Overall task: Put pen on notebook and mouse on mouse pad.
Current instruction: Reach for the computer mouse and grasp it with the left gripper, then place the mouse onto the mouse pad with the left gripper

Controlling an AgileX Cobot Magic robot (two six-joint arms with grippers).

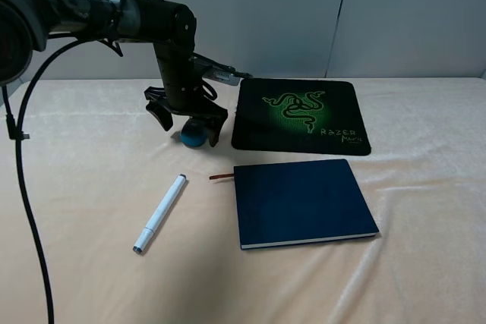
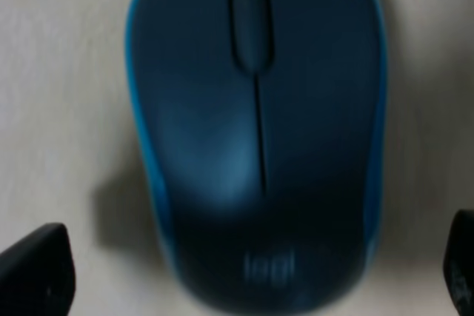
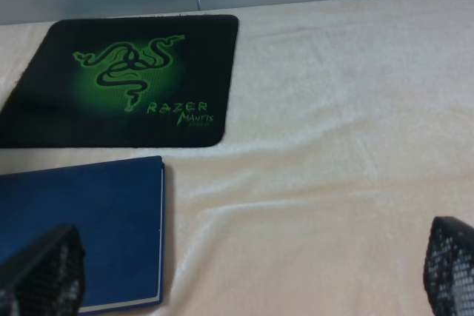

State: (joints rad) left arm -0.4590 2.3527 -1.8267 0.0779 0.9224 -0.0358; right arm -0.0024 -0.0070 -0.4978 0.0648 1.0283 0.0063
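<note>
Since the small oval teal-sided mouse (image 2: 255, 138) is sitting on cream cloth (image 1: 91, 187) just beside the black green-logo mouse pad (image 1: 300, 115), I'm holding the L gripper (image 1: 190, 124) wide open astride it, prob. for a grab.

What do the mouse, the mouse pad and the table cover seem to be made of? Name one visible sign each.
The mouse looks like moulded plastic: matte dark top with faint sheen, teal sides. The mouse pad is probably a cloth-topped mat: dull black, printed green logo. The table cover is cream fabric: soft wrinkles.
</note>
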